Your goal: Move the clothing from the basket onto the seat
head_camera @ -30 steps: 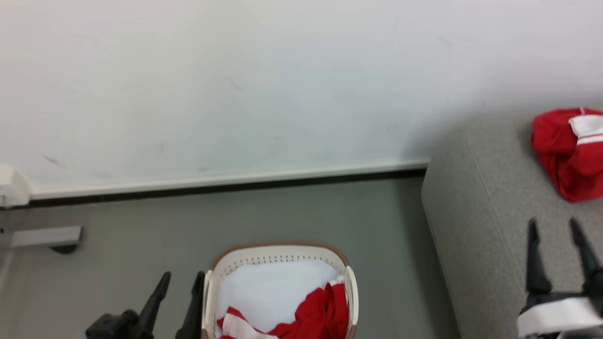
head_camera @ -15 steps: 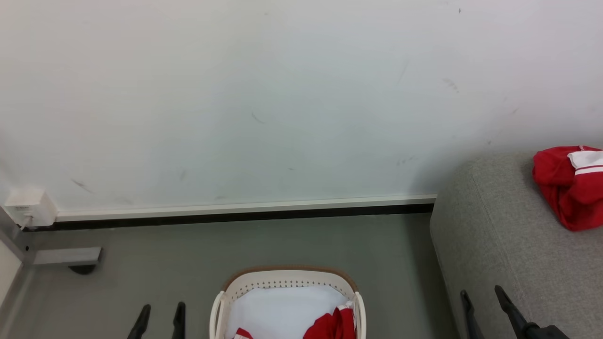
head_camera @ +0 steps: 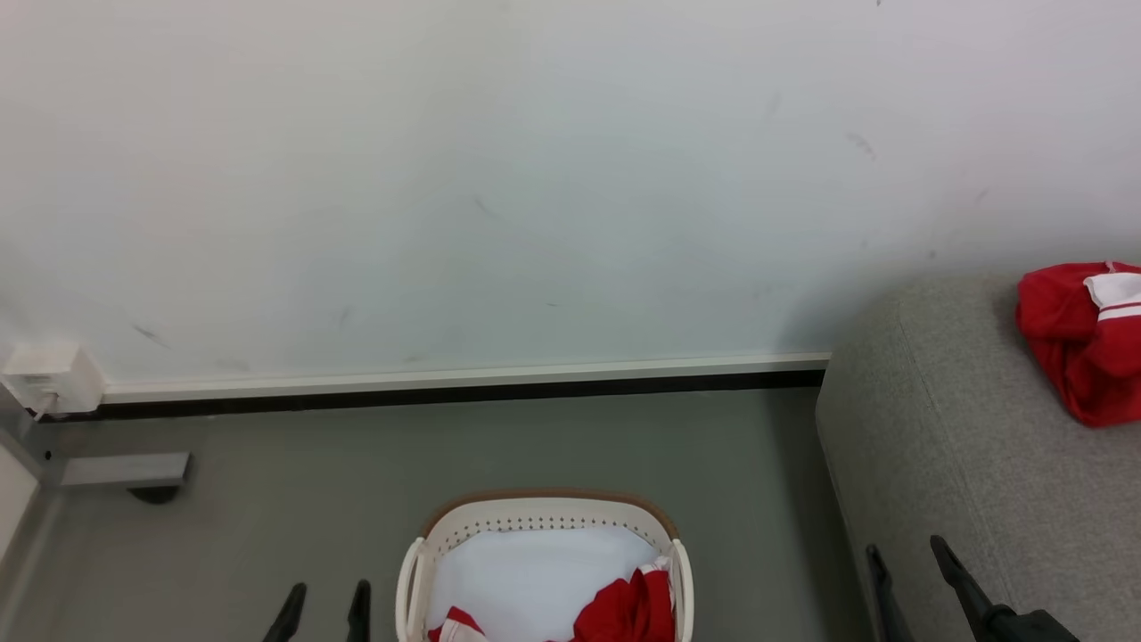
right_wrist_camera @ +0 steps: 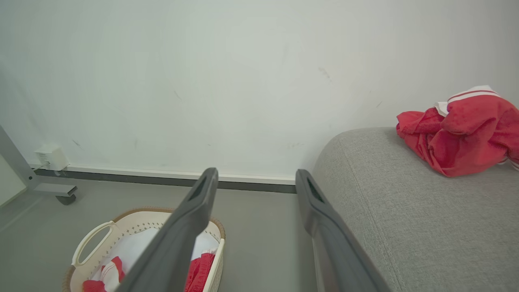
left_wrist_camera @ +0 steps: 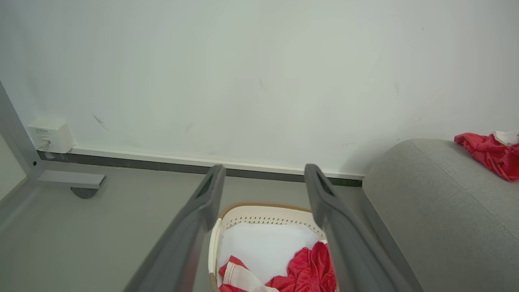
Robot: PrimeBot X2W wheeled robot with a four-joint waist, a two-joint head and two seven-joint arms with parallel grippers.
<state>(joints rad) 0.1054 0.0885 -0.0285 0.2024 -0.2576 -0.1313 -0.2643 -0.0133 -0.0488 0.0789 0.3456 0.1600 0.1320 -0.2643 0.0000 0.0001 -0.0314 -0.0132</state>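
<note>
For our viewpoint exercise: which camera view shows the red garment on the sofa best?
The right wrist view: the red garment lies large and nearly whole on the sofa, striped trim visible. The head view crops it at the right edge; the left wrist view shows it small and cropped.

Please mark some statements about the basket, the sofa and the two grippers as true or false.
A bright red garment with white trim lies on the large light grey sofa. True.
The oval white plastic laundry basket is empty. False: red clothing lies inside it.
The left gripper is open. True.
The right gripper holds a garment. False: it is open and holds nothing.
The basket stands on the sofa. False: it stands on the grey floor.
</note>
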